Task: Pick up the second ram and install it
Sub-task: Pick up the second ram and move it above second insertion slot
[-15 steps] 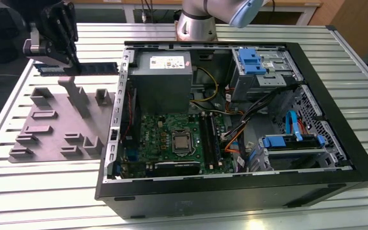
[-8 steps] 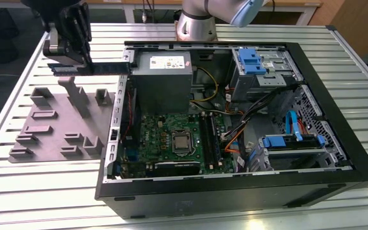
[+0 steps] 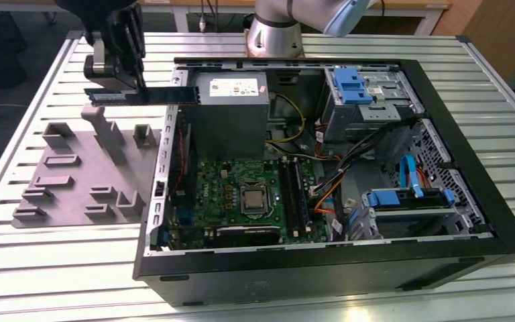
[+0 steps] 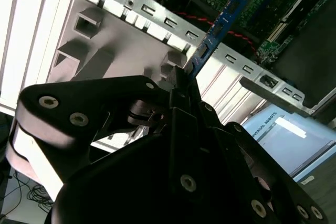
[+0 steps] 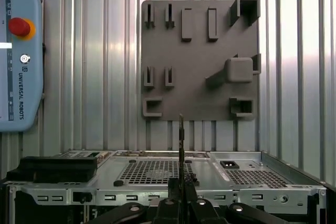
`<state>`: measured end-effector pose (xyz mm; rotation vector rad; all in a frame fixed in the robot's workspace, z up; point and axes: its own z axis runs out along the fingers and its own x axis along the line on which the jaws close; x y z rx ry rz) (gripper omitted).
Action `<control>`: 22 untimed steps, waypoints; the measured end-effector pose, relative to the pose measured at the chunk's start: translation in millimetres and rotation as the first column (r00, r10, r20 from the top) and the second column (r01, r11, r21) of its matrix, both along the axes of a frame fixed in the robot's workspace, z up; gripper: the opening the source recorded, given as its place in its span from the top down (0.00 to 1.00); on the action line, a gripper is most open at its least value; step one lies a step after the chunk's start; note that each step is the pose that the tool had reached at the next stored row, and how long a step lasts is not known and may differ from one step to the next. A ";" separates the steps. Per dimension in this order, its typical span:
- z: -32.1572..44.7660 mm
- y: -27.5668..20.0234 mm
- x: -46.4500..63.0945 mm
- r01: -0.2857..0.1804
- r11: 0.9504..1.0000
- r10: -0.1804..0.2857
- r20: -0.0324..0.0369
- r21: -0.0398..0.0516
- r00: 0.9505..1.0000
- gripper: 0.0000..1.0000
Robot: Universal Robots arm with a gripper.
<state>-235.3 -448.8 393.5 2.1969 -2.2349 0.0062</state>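
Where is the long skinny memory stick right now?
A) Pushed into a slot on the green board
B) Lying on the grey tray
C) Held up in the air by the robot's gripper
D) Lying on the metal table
C: in the exterior view the gripper is shut on the second ram, holding it in the air, clear of the grey holder tray and not in a slot on the motherboard.

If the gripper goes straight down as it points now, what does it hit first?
Probably the edge of the computer case, near the grey holder tray, with the held ram touching first. The gripper hangs high, so depth is uncertain.
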 end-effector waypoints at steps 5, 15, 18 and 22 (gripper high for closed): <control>0.0 0.0 11.8 0.000 1.000 0.000 0.000 0.000 1.000 0.86; 0.0 0.1 35.7 0.000 1.000 0.000 0.000 0.000 1.000 0.86; 0.0 0.1 42.5 0.000 1.000 0.000 0.000 0.000 1.000 0.86; 0.0 0.1 52.3 0.000 1.000 0.000 0.000 0.000 1.000 0.86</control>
